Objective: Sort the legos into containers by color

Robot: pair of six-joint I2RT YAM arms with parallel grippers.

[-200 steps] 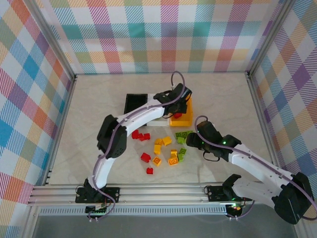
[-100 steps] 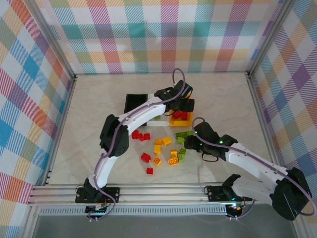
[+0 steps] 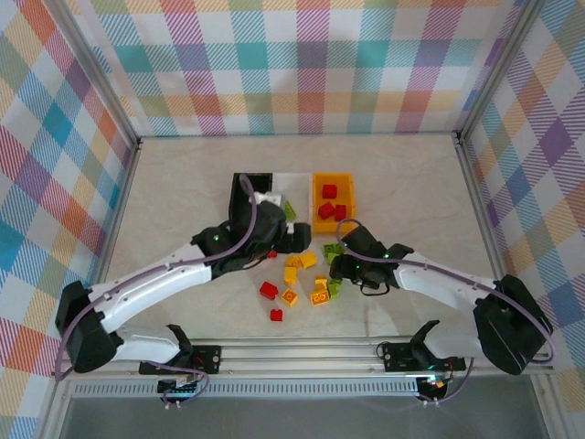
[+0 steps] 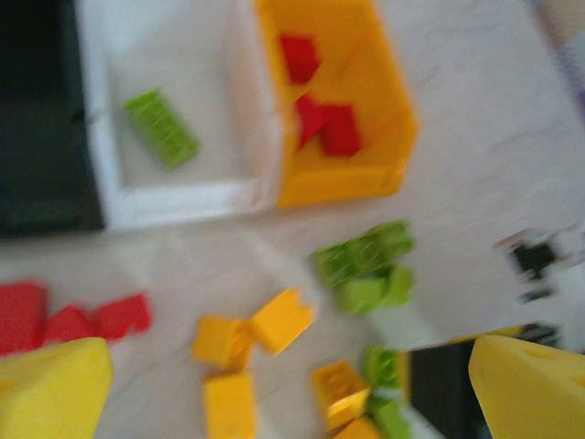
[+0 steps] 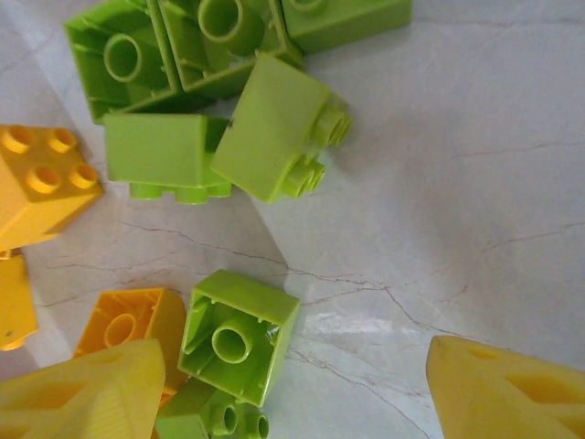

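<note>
I see the left gripper [image 4: 292, 393] spread wide, holding nothing. The right gripper [image 5: 292, 393] is spread wide, with 1 green brick [image 5: 239, 335] lying between its fingers. The orange bin [image 3: 333, 176] holds 3 red bricks [image 3: 329, 192].

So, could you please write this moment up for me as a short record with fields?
orange-yellow bin: three red bricks inside
white bin: one green brick inside
black bin: no brick seen in its visible part
loose bricks: red, yellow and green, on the table in front of the bins
left gripper: open, empty, in front of the white bin
right gripper: open, low over the green cluster, gripping nothing
</note>
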